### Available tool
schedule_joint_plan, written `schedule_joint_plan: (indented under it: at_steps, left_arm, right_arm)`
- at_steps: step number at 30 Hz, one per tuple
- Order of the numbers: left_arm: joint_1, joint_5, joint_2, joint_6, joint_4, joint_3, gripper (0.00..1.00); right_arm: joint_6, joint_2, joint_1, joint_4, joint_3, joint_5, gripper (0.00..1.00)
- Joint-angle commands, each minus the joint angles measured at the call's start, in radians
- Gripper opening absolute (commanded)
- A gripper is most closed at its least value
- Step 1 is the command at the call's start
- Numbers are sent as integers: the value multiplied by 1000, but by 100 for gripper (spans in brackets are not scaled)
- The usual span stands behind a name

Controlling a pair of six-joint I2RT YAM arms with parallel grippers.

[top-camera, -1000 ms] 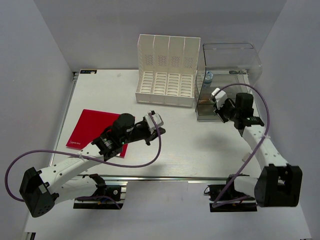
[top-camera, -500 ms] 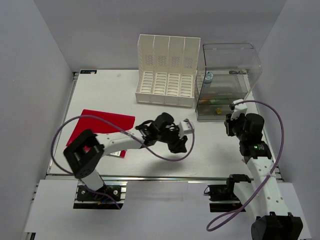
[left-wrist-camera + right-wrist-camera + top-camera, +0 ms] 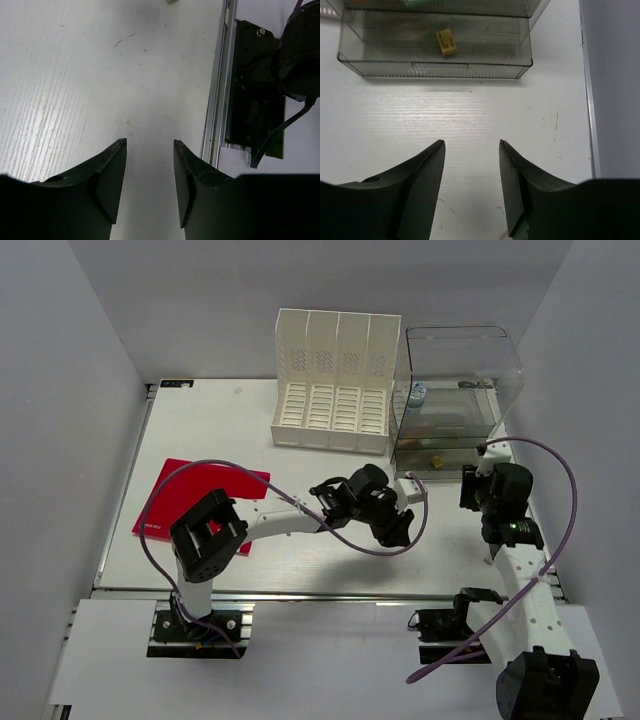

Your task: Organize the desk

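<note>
White desk (image 3: 200, 430) beneath 2 arms, silvery rail (image 3: 300, 595) at near edge; left pincer (image 3: 150, 145) parted, empty, over bare surface; right pincer (image 3: 471, 145) parted, empty, facing clear bin (image 3: 435, 70) holding yellow block (image 3: 446, 41).

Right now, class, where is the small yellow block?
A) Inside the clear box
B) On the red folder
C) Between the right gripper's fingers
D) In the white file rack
A: the right wrist view shows the yellow block lying on the floor of the clear box, seen through its see-through front wall.
</note>
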Motion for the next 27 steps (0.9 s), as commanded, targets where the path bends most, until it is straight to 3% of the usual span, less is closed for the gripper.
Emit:
schedule_joint_plan:
  at_steps: [1,5,8,12,13,19,27]
  left_arm:
    - [3,-20,-109,28,-86,5,53]
    - [23,-63,-255,117,-150,-114,61]
    - [23,-114,-390,173,-158,-240,67]
    - [23,-206,-557,211,-109,-409,73]
    - [23,-217,-591,222,-89,-474,76]
    - [8,-220,-702,272,-110,-467,81]
    - [8,-181,-714,303,-156,-449,82]
  right_arm:
    - [-62,23,-17,-69,64,-26,51]
    - [-237,63,-23,-281,182,-103,50]
    - [-367,129,-23,-486,226,-116,57]
    - [-429,157,-28,-585,199,7,83]
    - [-417,154,-31,-589,194,26,84]
    - [-271,186,-53,-635,194,43,77]
    - [-231,306,-115,-655,170,14,74]
